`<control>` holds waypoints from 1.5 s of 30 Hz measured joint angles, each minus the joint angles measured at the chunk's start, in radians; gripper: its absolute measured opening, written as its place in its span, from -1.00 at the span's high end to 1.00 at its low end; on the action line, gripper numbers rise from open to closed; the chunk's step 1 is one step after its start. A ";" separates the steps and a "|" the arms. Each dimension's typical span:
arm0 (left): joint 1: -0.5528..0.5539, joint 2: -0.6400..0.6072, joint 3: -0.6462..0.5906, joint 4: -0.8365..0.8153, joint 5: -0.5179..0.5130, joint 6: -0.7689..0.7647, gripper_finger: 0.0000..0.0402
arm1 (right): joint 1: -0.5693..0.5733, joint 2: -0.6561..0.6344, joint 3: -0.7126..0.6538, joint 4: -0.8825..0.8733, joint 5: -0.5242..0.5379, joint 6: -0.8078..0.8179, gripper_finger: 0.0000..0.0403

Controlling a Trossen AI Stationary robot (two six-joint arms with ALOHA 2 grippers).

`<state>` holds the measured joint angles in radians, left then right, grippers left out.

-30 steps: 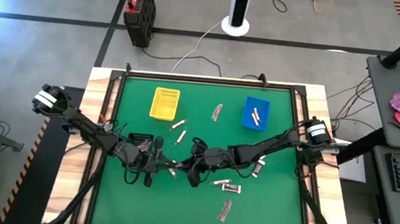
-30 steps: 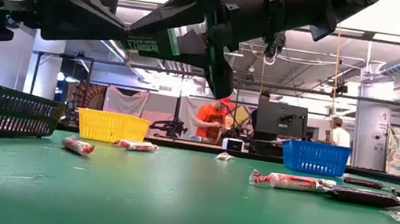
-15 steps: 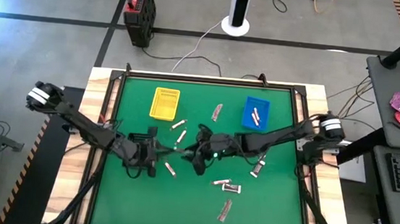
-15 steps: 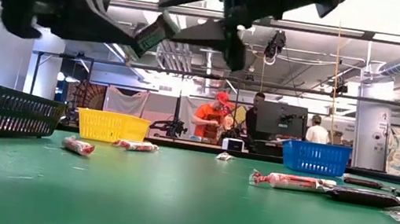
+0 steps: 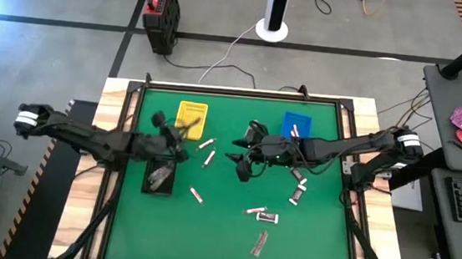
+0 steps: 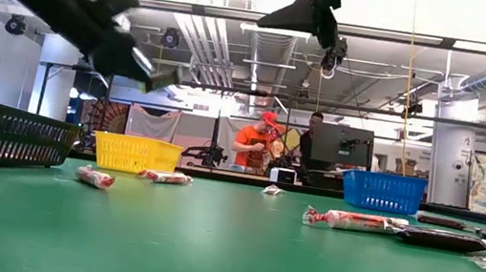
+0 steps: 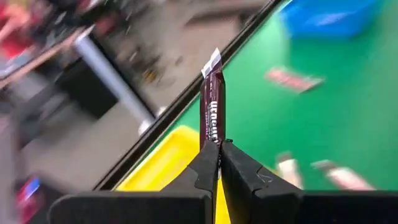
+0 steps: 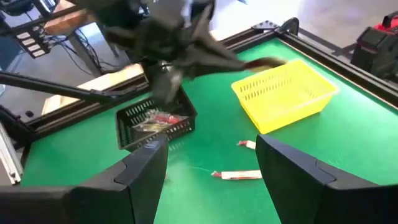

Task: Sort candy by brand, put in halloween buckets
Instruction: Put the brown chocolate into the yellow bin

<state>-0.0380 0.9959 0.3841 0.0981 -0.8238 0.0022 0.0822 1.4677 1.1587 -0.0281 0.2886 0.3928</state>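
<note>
My left gripper (image 5: 182,132) hangs over the near left edge of the yellow bucket (image 5: 192,118), shut on a dark brown candy bar (image 7: 212,106). My right gripper (image 5: 239,164) stands open in the air over the middle of the table with nothing between its fingers (image 8: 148,163). The black bucket (image 5: 160,176) sits at the left with wrapped candy inside (image 8: 158,120). The blue bucket (image 5: 295,129) stands at the far right and holds candy. Several loose candy bars (image 5: 256,210) lie flat on the green mat. My left gripper pinches one end of the brown bar (image 7: 213,138) between its two fingertips (image 7: 205,163). The fingers come from the table's left, nearly level, and the bar sticks straight out beyond them, along their line. It is lifted clear, above the yellow bucket.
Loose candy lies between the buckets (image 5: 207,145) and toward the near right (image 5: 260,243). A raised dark frame (image 5: 218,91) borders the green mat. In the low view people stand at desks (image 6: 256,143) in the room behind the table.
My left gripper has swung from beside the black bucket toward the far edge and up, turning as it went, and carried the brown bar over the yellow bucket. My right gripper has risen, drawn toward the far right, and opened wide.
</note>
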 joint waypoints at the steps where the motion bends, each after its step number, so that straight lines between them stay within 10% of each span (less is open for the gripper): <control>1: 0.044 0.002 0.019 -0.057 0.020 -0.014 1.00 | 0.000 0.003 0.000 0.000 0.000 -0.001 -0.18; 8: 0.332 0.091 0.162 -0.302 0.383 -0.058 1.00 | 0.000 0.045 0.000 -0.031 0.000 -0.001 -0.18; 14: 0.413 0.189 0.301 -0.530 0.459 -0.135 0.98 | 0.000 0.056 0.000 -0.060 0.000 0.022 -0.18; 25: 0.408 0.244 0.375 -0.596 0.476 -0.110 0.61 | 0.000 0.056 0.000 -0.100 -0.006 0.060 -0.18; 45: 0.106 -0.165 0.180 -0.289 0.660 0.079 0.56 | -0.040 0.060 0.000 -0.638 -0.266 0.602 -0.09</control>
<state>0.0680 0.8313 0.5645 -0.1905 -0.1642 0.0812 0.0426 1.5280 1.1583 -0.6659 0.0230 0.9951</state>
